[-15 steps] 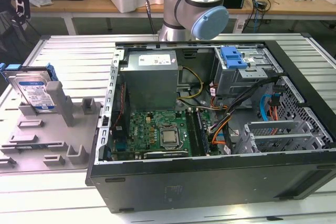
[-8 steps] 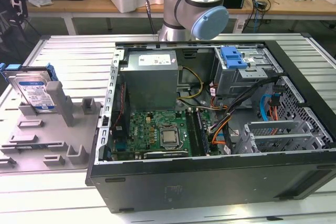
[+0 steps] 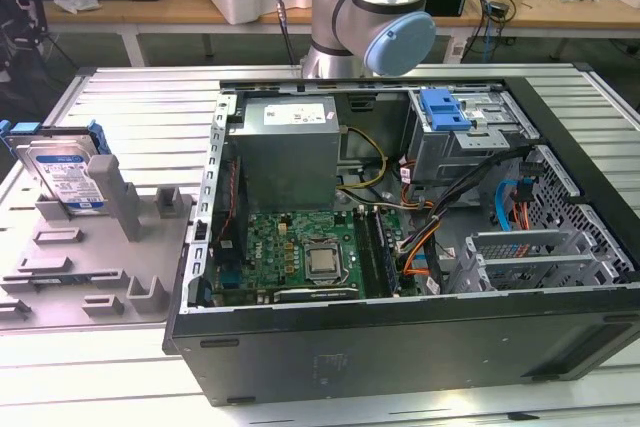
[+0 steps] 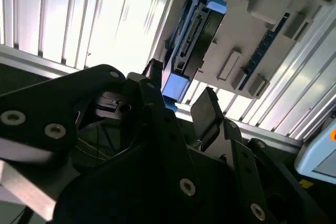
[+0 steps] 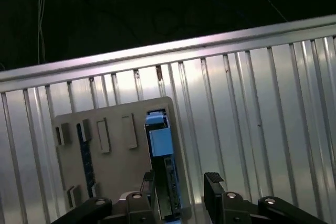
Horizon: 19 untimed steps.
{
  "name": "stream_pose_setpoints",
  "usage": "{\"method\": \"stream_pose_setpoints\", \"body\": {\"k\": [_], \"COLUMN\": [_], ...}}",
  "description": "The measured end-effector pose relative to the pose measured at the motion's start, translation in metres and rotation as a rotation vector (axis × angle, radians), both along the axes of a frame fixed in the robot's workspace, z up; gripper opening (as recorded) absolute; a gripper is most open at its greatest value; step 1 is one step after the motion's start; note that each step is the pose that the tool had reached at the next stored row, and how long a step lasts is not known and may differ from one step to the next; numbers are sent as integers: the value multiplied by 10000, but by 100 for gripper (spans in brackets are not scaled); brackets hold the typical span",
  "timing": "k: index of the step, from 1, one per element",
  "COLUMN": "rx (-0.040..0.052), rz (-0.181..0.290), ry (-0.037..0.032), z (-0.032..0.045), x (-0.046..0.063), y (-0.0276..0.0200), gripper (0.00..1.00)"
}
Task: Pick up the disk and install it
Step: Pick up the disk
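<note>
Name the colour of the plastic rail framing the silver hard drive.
Blue: the plastic carrier rail around the flat silver disk, clearest in the exterior view.

Here's the disk, standing on edge and leaning back in a slot of the grey rack, over at the exterior view's left, well apart from the open computer case. It has a silver body, a blue-and-white label facing out, and a blue plastic rail hugging its edges. In the second wrist view the disk shows edge-on, a thin dark slab between blue rails. In the first wrist view the disk is again edge-on, with a light blue tab at one end.
</note>
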State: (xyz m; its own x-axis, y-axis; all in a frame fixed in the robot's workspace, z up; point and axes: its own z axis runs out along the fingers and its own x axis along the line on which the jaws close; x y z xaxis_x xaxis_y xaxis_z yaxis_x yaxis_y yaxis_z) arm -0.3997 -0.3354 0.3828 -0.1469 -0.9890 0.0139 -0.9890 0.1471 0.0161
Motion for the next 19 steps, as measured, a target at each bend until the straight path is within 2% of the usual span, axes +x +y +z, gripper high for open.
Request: {"method": "stream_pose_setpoints", "body": {"k": [7,13,19], "rx": [0,-2,-1], "rz": [767,781,779], "ry": [-3,1,-18], "z": [-9,-7,-17], "x": [-5,-8,-111], "y": [1,0,1], "gripper": [50,50,50]}}
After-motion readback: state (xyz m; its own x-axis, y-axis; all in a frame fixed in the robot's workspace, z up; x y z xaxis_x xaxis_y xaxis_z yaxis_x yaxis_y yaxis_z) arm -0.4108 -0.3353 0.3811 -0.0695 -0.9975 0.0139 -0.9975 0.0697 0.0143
